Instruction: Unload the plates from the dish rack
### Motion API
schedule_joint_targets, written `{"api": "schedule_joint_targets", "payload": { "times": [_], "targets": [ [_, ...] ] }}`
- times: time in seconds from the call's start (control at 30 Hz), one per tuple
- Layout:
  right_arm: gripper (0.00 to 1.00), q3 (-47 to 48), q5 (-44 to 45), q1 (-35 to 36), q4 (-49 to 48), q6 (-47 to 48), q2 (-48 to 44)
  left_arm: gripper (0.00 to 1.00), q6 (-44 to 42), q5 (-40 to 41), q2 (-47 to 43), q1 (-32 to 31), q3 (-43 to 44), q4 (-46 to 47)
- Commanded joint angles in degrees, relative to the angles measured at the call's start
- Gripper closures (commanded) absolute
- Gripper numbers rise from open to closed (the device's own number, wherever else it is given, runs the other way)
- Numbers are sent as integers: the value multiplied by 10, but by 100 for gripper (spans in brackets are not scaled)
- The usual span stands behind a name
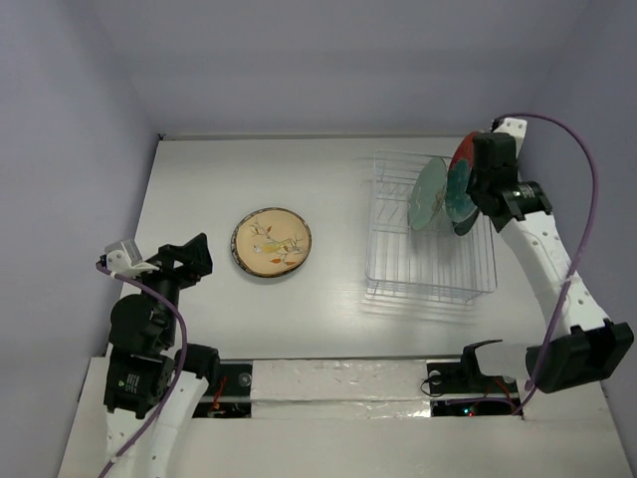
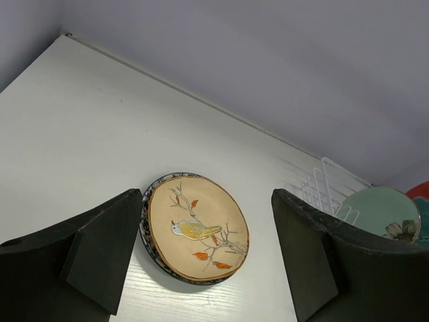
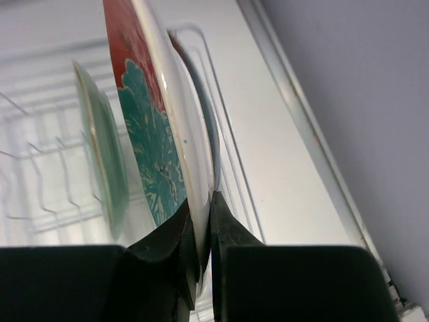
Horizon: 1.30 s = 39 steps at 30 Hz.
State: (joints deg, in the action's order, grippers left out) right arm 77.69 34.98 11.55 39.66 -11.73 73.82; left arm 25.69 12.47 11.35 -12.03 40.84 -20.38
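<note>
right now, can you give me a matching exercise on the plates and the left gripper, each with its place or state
Things:
1. bird plate
2. red plate
3. mint green plate
4. left gripper

Places or states:
a. open, holding nothing
b. standing in the dish rack, free of any gripper
c. lying flat on the table
d. pinched at its rim by the right gripper

Pairs: 1-c, 2-d, 3-b, 4-a
</note>
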Motion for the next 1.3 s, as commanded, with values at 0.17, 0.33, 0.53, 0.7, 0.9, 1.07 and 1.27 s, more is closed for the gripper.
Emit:
{"api": "schedule_joint_targets", "payload": {
  "times": [0.17, 0.33, 0.53, 0.7, 0.9, 1.07, 1.27],
  "targets": [
    [100, 150, 28, 39, -23, 7, -119, 25, -11, -11, -3, -3, -3, 32],
    [100, 138, -49, 100, -87, -35, -158, 25, -11, -16, -1, -3, -4, 34],
    [100, -1, -316, 152, -304, -180, -129, 25, -11, -12, -9, -3, -4, 34],
    [100, -49, -423, 217, -467, -299, -36, 25, -12, -13, -13, -3, -5, 35],
    [100, -28, -427, 282, -547, -372, 105, 25, -12, -17, -12, -3, -6, 37],
    [100, -35, -443, 312, -612, -421, 192, 25, -13, -18, -13, -3, -7, 37],
    [100, -53, -449, 323, -656, -464, 267, 26, -13, -23, -12, -3, -7, 39]
  ]
}}
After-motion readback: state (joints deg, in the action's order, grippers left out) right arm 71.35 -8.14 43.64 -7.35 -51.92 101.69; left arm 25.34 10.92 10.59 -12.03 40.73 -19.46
